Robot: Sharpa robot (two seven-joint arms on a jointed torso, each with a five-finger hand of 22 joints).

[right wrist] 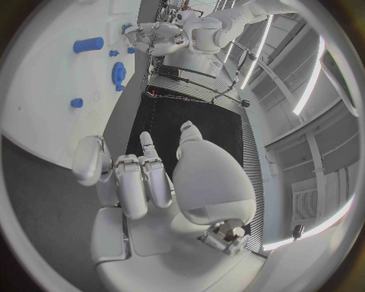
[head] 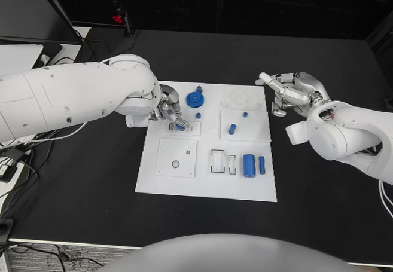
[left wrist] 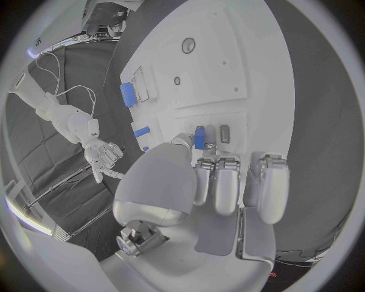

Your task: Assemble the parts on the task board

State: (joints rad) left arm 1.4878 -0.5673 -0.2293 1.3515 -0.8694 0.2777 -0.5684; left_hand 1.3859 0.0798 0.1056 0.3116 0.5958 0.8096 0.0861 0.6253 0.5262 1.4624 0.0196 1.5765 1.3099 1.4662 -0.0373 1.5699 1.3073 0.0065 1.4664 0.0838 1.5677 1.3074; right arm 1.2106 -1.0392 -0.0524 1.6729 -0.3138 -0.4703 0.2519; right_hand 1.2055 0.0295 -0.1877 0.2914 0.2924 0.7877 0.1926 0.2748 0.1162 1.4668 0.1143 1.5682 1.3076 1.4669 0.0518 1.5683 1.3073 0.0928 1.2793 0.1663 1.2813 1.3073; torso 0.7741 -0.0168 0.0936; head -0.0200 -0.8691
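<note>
A black table (head: 74,185) lies before you, with the white board (head: 208,187) at its middle. Your left hand (head: 165,111) sits low over the board's left block, fingers closed round a small blue part (left wrist: 199,137), pinched between thumb and fingers just above a row of slots (head: 181,128). This looks like the insertion step: next you likely need to line the part up with an open slot and press it straight down. Your right hand (head: 291,91) hovers off the board's far right corner, fingers loosely spread, holding nothing. Other blue parts wait: a gear (head: 194,100), a peg (head: 232,129), two cylinders (head: 249,165) near the board's front.
</note>
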